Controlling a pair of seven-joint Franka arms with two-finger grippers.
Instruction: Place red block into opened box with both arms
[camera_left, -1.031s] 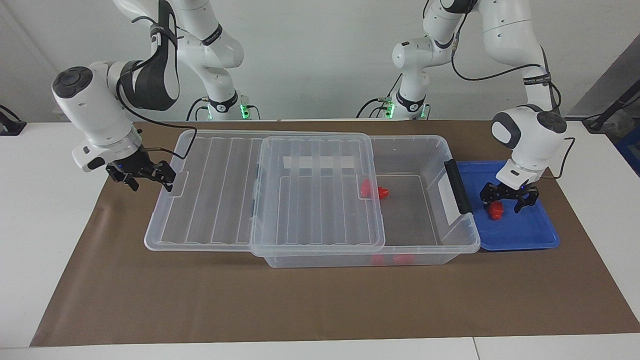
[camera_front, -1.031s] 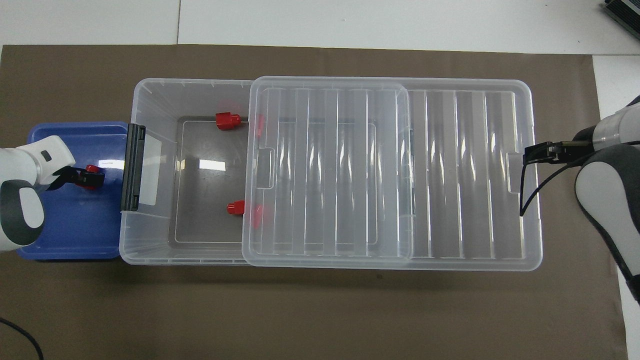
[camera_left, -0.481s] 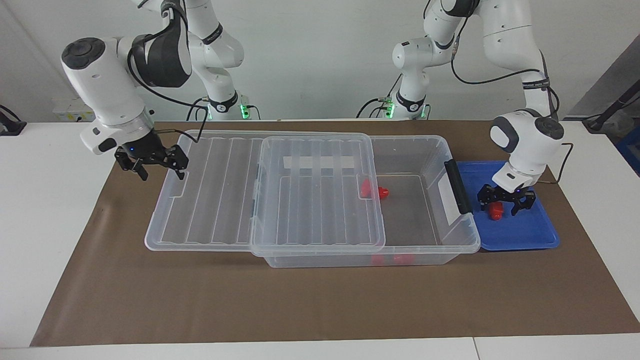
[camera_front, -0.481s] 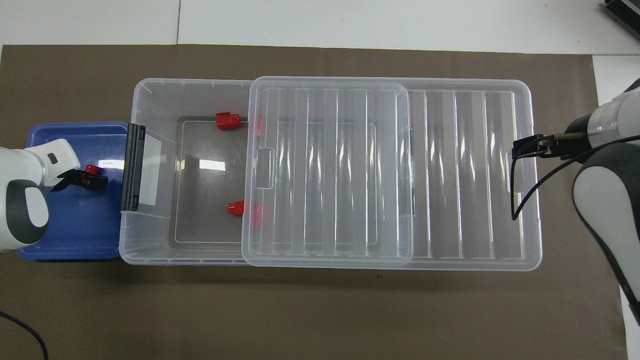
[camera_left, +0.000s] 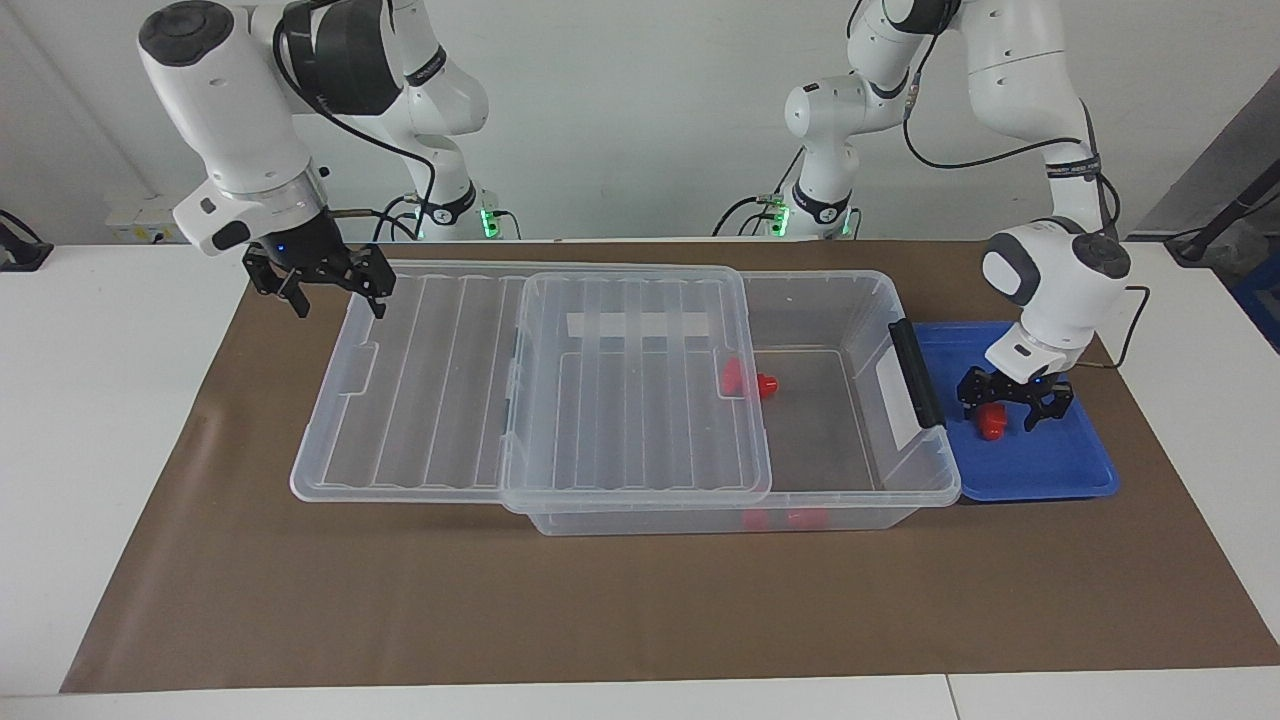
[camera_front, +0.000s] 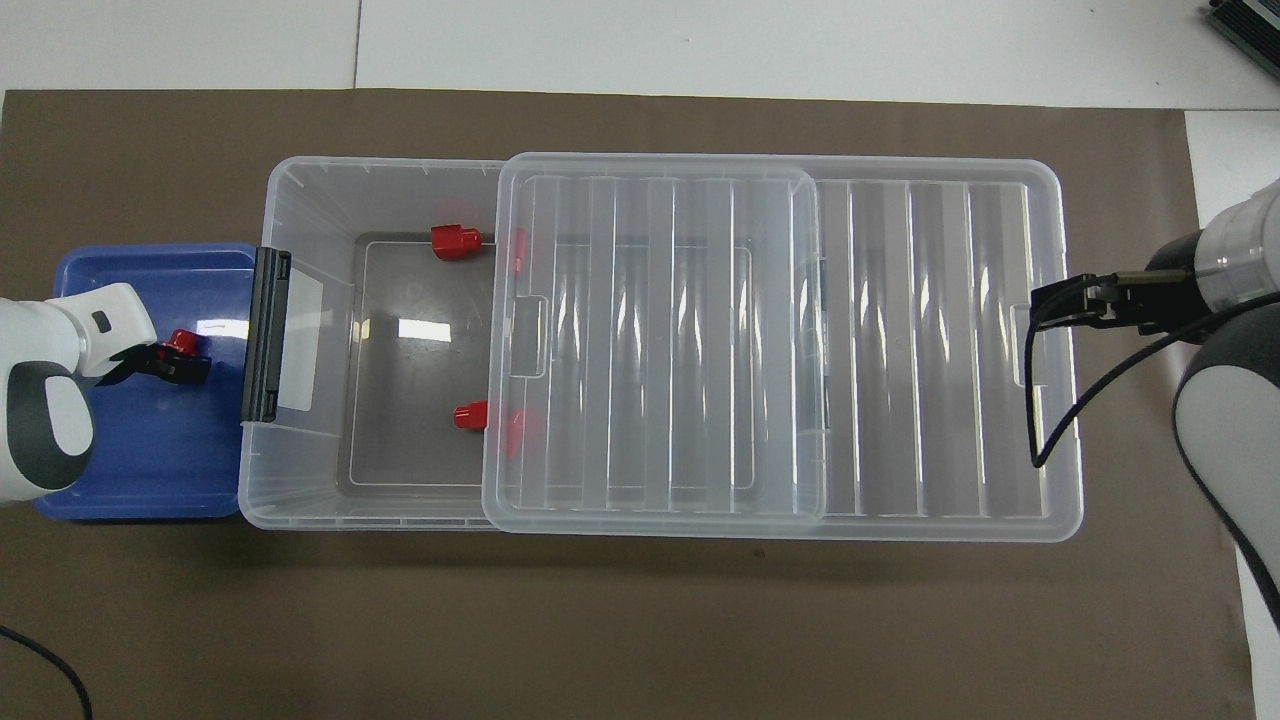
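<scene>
Red block (camera_left: 991, 424) is lying in the blue tray (camera_left: 1060, 470) beside the box (camera_left: 850, 300); your left gripper (camera_left: 1014, 409) is straddling it, fingers spread. Close squarely before lifting. Right gripper (camera_left: 322, 291) is hanging spread over the lid (camera_left: 440, 390).

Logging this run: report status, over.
Left pincer open, low over red block in blue tray. Right pincer open above lid end. Lid covers half the box.

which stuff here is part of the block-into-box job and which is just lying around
Job: red block in the blue tray; box; lid slid aside; left gripper around the block; right gripper, raised.

Lying about: several red blocks already in the box; brown mat.
</scene>
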